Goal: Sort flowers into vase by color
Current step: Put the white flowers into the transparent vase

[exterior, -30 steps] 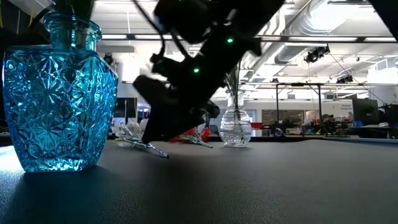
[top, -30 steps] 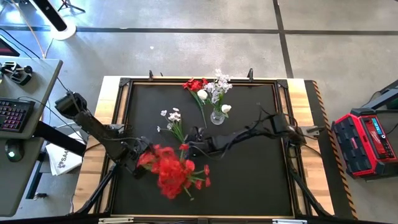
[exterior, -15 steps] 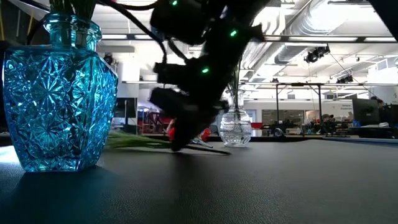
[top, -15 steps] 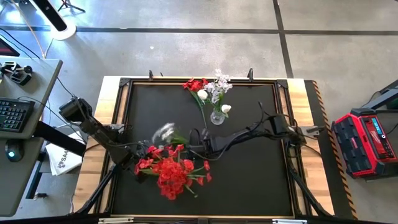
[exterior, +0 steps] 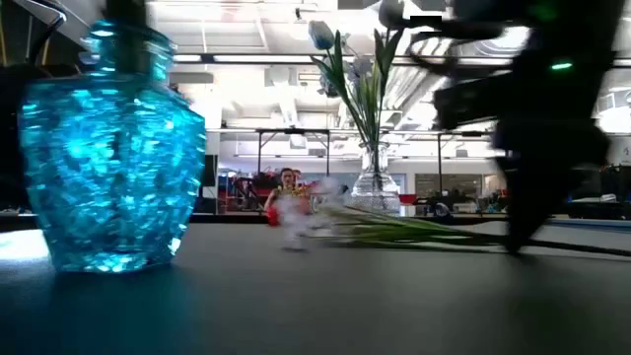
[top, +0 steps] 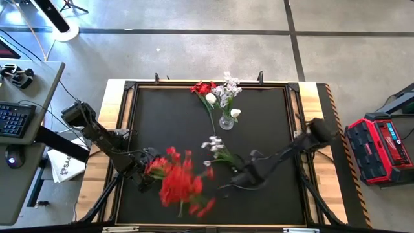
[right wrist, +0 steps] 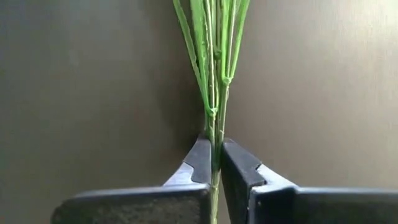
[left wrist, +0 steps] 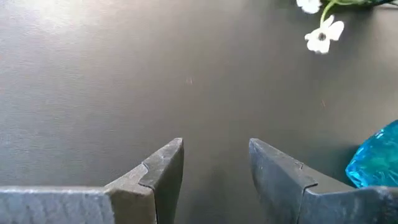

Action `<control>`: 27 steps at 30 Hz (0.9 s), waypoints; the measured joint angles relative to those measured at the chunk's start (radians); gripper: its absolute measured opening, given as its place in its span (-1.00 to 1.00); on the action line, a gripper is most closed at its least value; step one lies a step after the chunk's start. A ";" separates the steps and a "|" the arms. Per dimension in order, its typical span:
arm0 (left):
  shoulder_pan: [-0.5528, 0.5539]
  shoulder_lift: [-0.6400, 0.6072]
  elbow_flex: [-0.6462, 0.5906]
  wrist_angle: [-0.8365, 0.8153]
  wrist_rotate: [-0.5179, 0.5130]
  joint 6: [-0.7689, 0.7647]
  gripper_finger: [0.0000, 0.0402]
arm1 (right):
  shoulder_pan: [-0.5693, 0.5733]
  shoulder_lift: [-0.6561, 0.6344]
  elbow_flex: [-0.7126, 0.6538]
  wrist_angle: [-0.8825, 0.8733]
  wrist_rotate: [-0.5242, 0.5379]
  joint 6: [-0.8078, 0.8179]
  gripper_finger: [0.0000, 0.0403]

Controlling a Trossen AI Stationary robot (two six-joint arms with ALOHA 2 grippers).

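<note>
High view, left to right: left gripper (top: 150, 175) beside a blue cut-glass vase (exterior: 110, 158) crowded with red blooms (top: 181, 184) — its wrist view shows the jaws spread over bare matte tabletop (top: 259, 116). Mid-table, the right gripper (top: 238, 177) is pinched on the thin green stems of a white sprig (top: 218, 150), fingers (right wrist: 200, 163) pressed together on them. Low and left wrist views give the faceted blue glass; a clear vase (top: 226, 120) of pale flowers stands at the far edge, red sprig (top: 203, 88) lying beside.

We observe two dark, jointed arms with looped black cables; each pincer (left wrist: 214, 168) (right wrist: 214, 163) has flat grey angular fingers.
</note>
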 joint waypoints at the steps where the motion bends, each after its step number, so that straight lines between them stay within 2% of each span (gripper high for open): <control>1: 0.000 0.000 0.000 0.001 0.000 0.000 -0.17 | 0.019 -0.033 -0.041 0.013 -0.012 0.047 -0.98; 4: 0.000 0.000 0.000 0.002 -0.011 -0.001 -0.17 | 0.067 -0.124 -0.131 0.044 -0.033 0.124 -0.94; 7: 0.000 0.000 0.000 0.004 -0.017 -0.014 -0.17 | 0.086 -0.211 -0.173 0.052 -0.025 0.153 -0.81; 14: 0.000 0.000 0.000 0.005 -0.019 -0.020 -0.17 | 0.081 -0.335 -0.191 0.065 -0.006 0.092 -0.21; 17: 0.000 0.000 0.000 0.005 -0.019 -0.019 -0.17 | 0.054 -0.325 -0.191 0.123 -0.004 0.027 0.00; 20: 0.000 0.000 0.000 0.005 -0.020 -0.019 -0.17 | 0.020 -0.272 -0.190 0.172 -0.032 -0.027 0.12; 24: 0.000 0.000 0.000 0.006 -0.022 -0.019 -0.17 | -0.036 -0.194 -0.190 0.176 -0.047 -0.063 0.17; 27: 0.000 0.000 0.000 0.008 -0.022 -0.019 -0.17 | -0.074 -0.161 -0.190 0.180 -0.062 -0.101 0.11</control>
